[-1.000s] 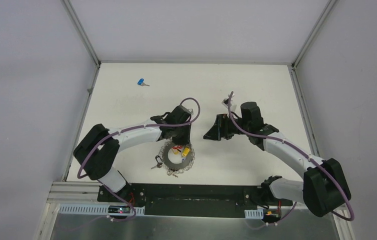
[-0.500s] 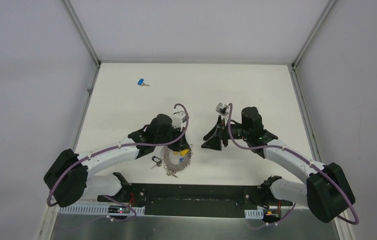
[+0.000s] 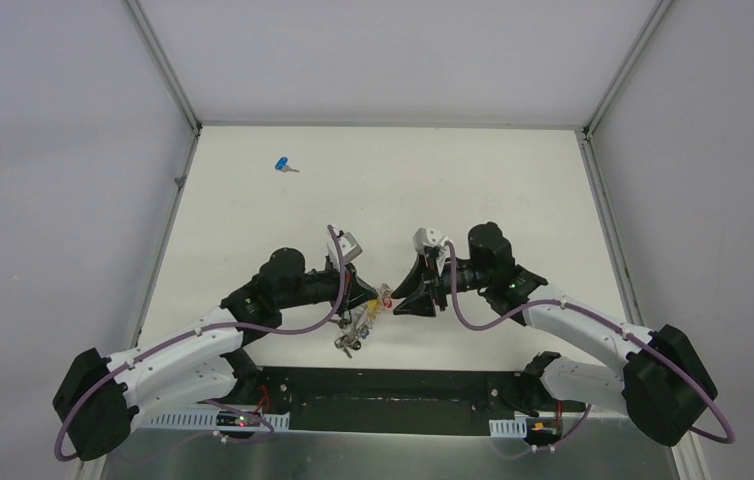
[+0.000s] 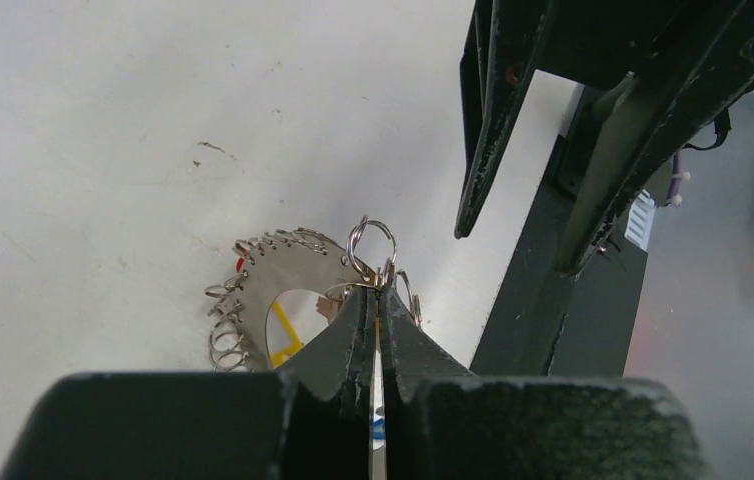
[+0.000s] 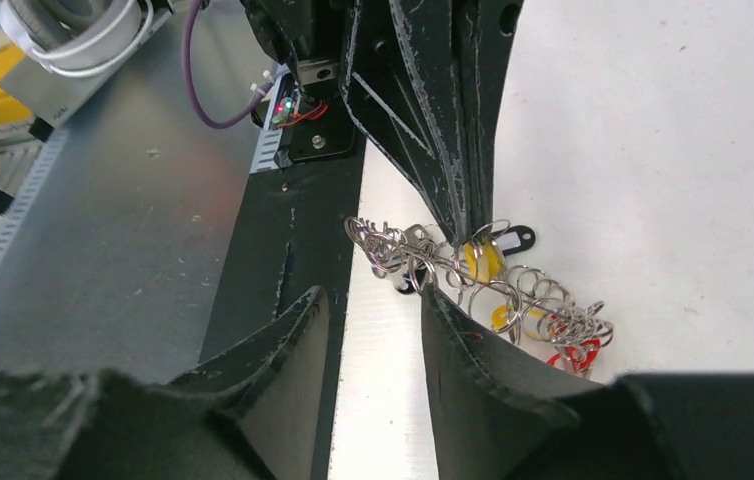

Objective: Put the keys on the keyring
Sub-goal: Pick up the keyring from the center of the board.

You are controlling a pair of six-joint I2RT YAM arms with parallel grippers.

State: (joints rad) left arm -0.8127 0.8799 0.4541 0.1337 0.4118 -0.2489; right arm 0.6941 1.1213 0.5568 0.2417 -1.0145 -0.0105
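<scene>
Left wrist view: my left claw is pressed together on the rim of the keyring. Right wrist view: my right claw stands spread just beside the ring, gripping nothing. Only the overhead view shows the blue key, well apart at the table's far left. There the left claw hides part of the ring.

Lab cell, white panel walls

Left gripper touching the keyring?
Touching. The left wrist view shows the left gripper shut on the edge of the keyring.
</scene>
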